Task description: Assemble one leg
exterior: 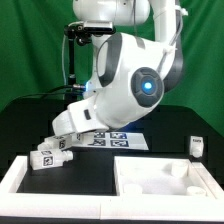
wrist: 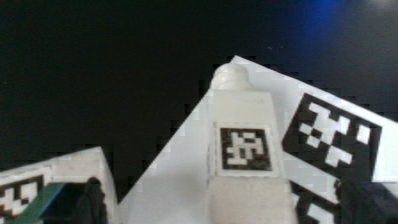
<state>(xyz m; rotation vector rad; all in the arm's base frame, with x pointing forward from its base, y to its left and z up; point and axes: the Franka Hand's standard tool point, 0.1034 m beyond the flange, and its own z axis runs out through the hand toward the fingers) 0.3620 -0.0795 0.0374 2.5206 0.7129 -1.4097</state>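
In the wrist view a leg (wrist: pixel 246 150), a white post with a square tag and a pointed end, lies on the marker board (wrist: pixel 342 130). It runs straight out from between my jaws. My gripper (wrist: pixel 222 208) looks open, with a dark finger (wrist: pixel 64 202) standing well apart from the post. In the exterior view the gripper (exterior: pixel 72 122) is low over the end of the marker board (exterior: pixel 118 140) on the exterior view's left, and the arm hides this leg. Another leg (exterior: pixel 46 158) lies on the black table just in front of the gripper.
A further leg (exterior: pixel 197 148) lies on the table at the exterior view's right. The large white tabletop panel (exterior: pixel 170 185) lies at the front right. A white L-shaped rim (exterior: pixel 18 176) borders the front left. A tagged white piece (wrist: pixel 22 190) shows at the wrist view's edge.
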